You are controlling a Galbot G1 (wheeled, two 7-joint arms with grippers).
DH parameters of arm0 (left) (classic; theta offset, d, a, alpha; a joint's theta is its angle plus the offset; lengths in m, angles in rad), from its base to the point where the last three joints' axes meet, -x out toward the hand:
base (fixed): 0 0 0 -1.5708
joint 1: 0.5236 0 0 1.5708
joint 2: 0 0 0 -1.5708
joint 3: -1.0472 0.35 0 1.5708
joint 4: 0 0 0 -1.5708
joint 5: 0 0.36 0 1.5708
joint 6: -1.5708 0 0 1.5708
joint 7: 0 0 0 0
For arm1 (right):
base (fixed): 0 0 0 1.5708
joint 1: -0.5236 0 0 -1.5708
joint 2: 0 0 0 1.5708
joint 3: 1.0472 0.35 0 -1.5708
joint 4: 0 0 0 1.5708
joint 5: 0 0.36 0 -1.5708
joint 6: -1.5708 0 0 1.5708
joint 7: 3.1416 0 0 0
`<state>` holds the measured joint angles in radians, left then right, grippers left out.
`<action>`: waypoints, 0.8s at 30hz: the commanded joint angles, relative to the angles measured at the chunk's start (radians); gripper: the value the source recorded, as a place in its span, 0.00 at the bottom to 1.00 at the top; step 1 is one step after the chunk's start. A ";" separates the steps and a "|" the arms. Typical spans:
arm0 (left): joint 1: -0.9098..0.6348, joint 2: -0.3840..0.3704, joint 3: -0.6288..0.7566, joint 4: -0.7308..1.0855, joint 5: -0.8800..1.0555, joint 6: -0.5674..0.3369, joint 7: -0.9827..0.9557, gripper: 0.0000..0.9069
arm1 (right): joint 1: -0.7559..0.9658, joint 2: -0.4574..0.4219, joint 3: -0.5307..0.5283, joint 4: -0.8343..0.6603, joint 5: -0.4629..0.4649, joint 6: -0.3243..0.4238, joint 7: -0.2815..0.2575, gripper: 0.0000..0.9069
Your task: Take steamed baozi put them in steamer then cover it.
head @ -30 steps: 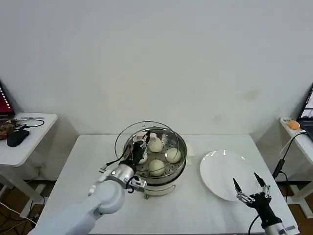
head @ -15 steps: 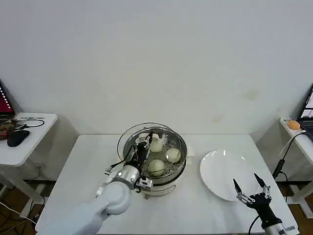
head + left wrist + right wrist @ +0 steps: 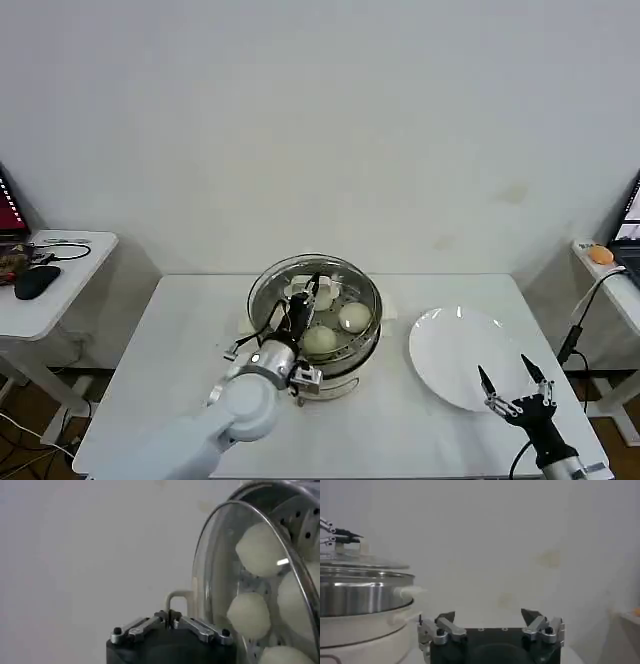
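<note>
The steel steamer (image 3: pixel 340 362) on its cream base stands mid-table. Several baozi (image 3: pixel 354 317) lie on its perforated tray and show through the glass (image 3: pixel 257 543). The glass cover (image 3: pixel 325 268) lies over the steamer's mouth; I cannot tell whether it rests fully on the rim. My left gripper (image 3: pixel 309 291) is shut on the cover's cream handle (image 3: pixel 178 598). My right gripper (image 3: pixel 503 367) hovers open and empty at the near edge of the plate. In the right wrist view the steamer stands off to the left (image 3: pixel 362 594), with the cover (image 3: pixel 365 561) on top.
A flat white plate (image 3: pixel 450 335) lies bare to the right of the steamer. A side table (image 3: pixel 60 285) with cables and a mouse stands far left. Another side table with an orange object (image 3: pixel 600 254) and a cable stands far right.
My left gripper has carried the cover a little to the right over the steamer's mouth. The right arm has stayed put.
</note>
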<state>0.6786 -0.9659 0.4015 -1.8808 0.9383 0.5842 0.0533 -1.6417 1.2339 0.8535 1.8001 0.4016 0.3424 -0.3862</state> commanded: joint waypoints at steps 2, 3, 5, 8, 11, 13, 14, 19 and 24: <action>0.001 -0.013 0.006 0.009 0.002 0.012 0.004 0.00 | 0.002 0.001 -0.002 -0.004 -0.003 0.002 -0.001 1.00; 0.000 -0.016 0.007 0.011 0.002 0.012 0.004 0.00 | 0.001 0.001 -0.001 -0.005 -0.003 0.002 -0.001 1.00; 0.001 -0.020 0.007 0.012 0.003 0.013 0.004 0.00 | 0.000 0.000 0.000 -0.005 -0.003 0.003 -0.001 1.00; 0.002 -0.022 0.009 0.010 0.004 0.014 0.006 0.00 | -0.001 0.000 0.002 -0.005 -0.003 0.003 -0.001 1.00; 0.002 -0.024 0.011 0.010 0.005 0.016 0.009 0.00 | 0.000 0.000 0.002 -0.007 -0.004 0.003 -0.002 1.00; 0.002 -0.026 0.014 0.012 0.005 0.016 0.009 0.00 | 0.000 0.001 0.001 -0.007 -0.004 0.003 -0.002 1.00; 0.003 -0.026 0.014 0.012 0.005 0.017 0.010 0.00 | 0.000 0.001 0.001 -0.007 -0.005 0.004 -0.002 1.00; 0.003 -0.027 0.015 0.014 0.004 0.016 0.009 0.00 | 0.000 0.001 0.001 -0.009 -0.007 0.006 -0.002 1.00; 0.004 -0.029 0.017 0.015 0.003 0.016 0.008 0.00 | 0.000 0.001 0.001 -0.011 -0.010 0.007 -0.002 1.00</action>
<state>0.6812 -0.9931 0.4168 -1.8653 0.9422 0.5990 0.0619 -1.6420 1.2350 0.8545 1.7906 0.3938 0.3480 -0.3885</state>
